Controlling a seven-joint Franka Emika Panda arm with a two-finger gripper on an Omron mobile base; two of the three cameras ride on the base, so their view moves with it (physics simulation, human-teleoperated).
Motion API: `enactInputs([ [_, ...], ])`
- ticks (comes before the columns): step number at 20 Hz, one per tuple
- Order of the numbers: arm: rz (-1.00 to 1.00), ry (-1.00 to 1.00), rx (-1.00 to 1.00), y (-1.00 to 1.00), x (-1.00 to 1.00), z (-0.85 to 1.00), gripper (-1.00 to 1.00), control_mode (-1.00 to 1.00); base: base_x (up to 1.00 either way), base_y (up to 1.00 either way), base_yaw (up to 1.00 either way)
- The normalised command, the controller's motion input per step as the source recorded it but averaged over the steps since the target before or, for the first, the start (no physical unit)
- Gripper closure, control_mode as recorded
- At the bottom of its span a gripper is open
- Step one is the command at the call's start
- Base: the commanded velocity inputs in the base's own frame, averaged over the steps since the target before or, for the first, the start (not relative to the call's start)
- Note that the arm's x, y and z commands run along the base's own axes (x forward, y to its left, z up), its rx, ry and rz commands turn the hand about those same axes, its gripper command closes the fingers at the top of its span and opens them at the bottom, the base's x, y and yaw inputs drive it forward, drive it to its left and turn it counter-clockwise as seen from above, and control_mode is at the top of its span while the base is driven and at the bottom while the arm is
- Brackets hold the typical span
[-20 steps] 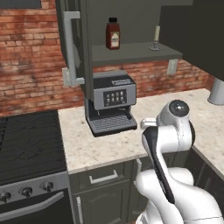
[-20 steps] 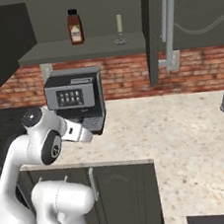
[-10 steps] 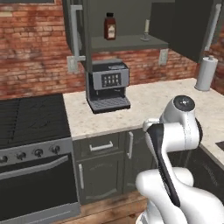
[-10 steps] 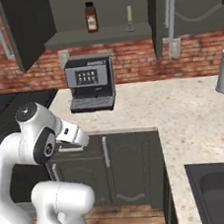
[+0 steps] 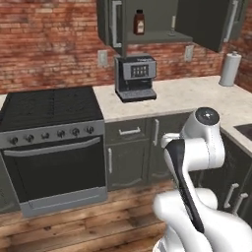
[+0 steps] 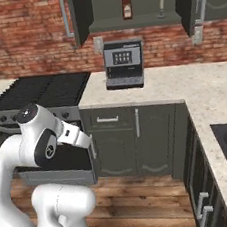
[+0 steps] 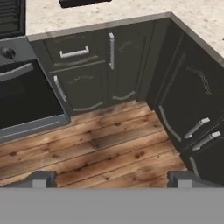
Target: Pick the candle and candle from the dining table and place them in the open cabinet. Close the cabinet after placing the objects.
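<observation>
While our fingers (image 7: 112, 177) hang spread and empty over the wooden floor (image 7: 105, 148), we list: stove (image 5: 51, 106), coffee machine (image 5: 135, 76) on the counter (image 5: 197, 96), sauce bottle (image 5: 139, 22), then slim candle (image 6: 161, 4) inside the open cabinet (image 5: 147, 35).

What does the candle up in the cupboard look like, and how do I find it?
Look above the coffee machine on the stone counter to the open dark grey wall cabinet. On its shelf stand two things: a brown bottle and, to its right, the candle. The candle is the thin pale stick on a small round base.
</observation>
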Motion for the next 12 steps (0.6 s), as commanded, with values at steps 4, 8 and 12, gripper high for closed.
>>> enactInputs([
  [4,0.0,0.0,0.0,0.0,0.0,0.0,-1.0,1.0,-1.0,0.66,0.21],
  [8,0.0,0.0,0.0,0.0,0.0,0.0,-1.0,1.0,-1.0,0.6,0.37],
  [12,0.0,0.0,0.0,0.0,0.0,0.0,-1.0,1.0,-1.0,0.42,0.49],
])
